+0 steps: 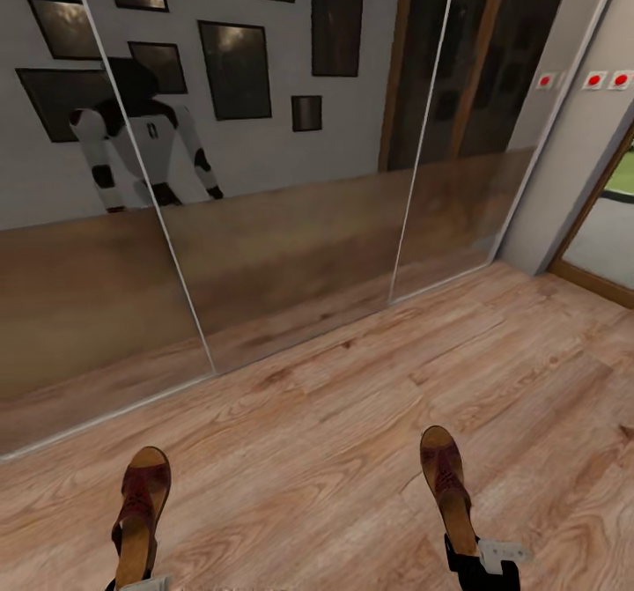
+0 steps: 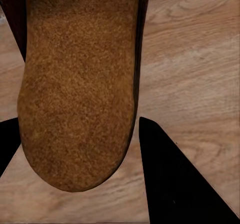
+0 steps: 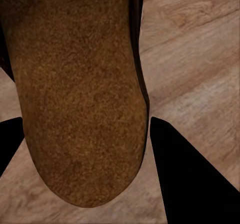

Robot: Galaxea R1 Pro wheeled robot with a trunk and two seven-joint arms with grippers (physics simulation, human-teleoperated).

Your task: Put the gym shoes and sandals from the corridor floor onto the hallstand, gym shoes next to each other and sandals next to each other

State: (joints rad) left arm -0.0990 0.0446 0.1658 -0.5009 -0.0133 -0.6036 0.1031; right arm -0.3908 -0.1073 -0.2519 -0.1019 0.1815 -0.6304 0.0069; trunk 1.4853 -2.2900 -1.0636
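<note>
Left gripper (image 2: pixel 80 149): fingers closed against the heel of the left sandal (image 1: pixel 139 507), held above the corridor floor (image 1: pixel 335 415).
Right gripper (image 3: pixel 85 149): clamped on the heel of the right sandal (image 1: pixel 447 485), toe pointing forward.
Sandals: well apart, both toes toward the mirrored doors (image 1: pixel 291 177).

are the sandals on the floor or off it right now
Off it. Each sandal, left and right, sits between a gripper's jaws above the corridor floor; the wrist views show each heel between the fingers.
</note>
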